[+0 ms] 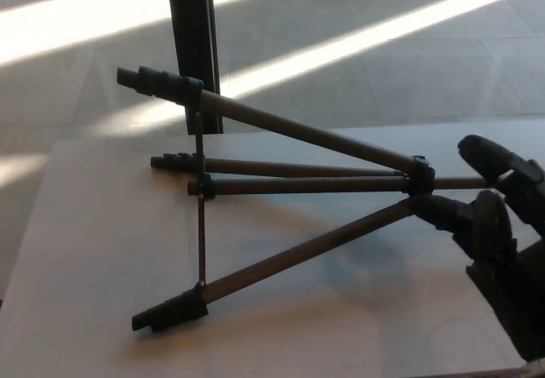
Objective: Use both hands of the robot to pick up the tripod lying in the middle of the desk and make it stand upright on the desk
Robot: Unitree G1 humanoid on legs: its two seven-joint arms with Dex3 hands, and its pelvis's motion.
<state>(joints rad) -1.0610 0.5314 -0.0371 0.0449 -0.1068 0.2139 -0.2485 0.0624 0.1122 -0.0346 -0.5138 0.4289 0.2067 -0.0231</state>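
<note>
The tripod (289, 186) lies on its side across the middle of the desk (94, 250), legs splayed, so the main work of the task is, in our judgement, not yet done: nothing has been lifted and nothing stands upright. Its black hub (419, 186), where the legs meet, sits just to the left of our right hand (498, 225) and at about the same height; the centre column (456, 182) runs from the hub rightward, passing between that hand's upper finger and its lower ones. We see the fingers spread apart around the column, with the lower one close to or perhaps touching the hub, but not clamped on anything, so we take the hand as released and empty, poised for a grip. The three leg tips point away from the hand, far to its left: one raised above the desk at the upper left (153, 82), one low near the front edge (166, 312), one between them resting flat. Our left hand does not show at all. Beyond the desk, well away from the hand, a dark post (192, 46) stands on the sunlit floor. What remains, as we read it: closing on the column, bringing in the left hand, raising the tripod and setting it on its feet.
</note>
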